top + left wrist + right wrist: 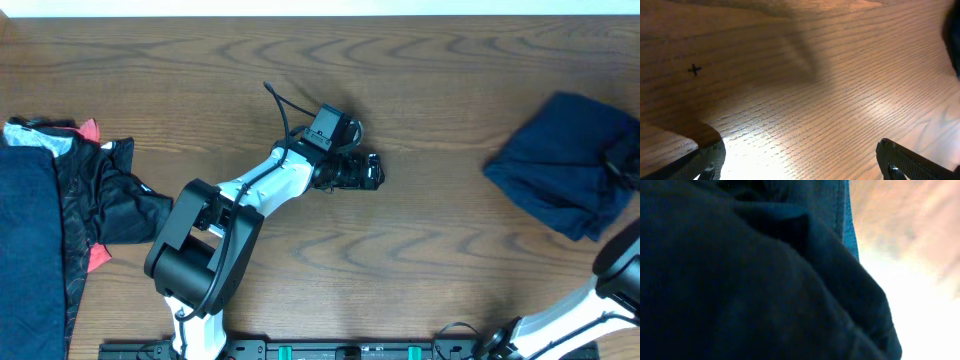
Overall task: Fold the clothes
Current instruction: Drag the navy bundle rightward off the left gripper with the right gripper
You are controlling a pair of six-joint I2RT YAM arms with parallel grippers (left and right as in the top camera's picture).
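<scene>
A crumpled dark blue garment [560, 165] lies at the table's right side. My right gripper [627, 160] holds it by its right edge, above the table. In the right wrist view the dark blue garment [750, 280] fills nearly the whole frame and hides the fingers. My left gripper [368, 170] is over bare wood at the table's middle. In the left wrist view the left gripper [802, 162] is open and empty, with its fingertips wide apart just above the table.
A pile of clothes lies at the left edge: a dark blue cloth [30, 230] and a black garment with red parts [115, 195]. The left arm's base [238, 349] stands at the front. The wooden table [430, 80] lies between the pile and the garment.
</scene>
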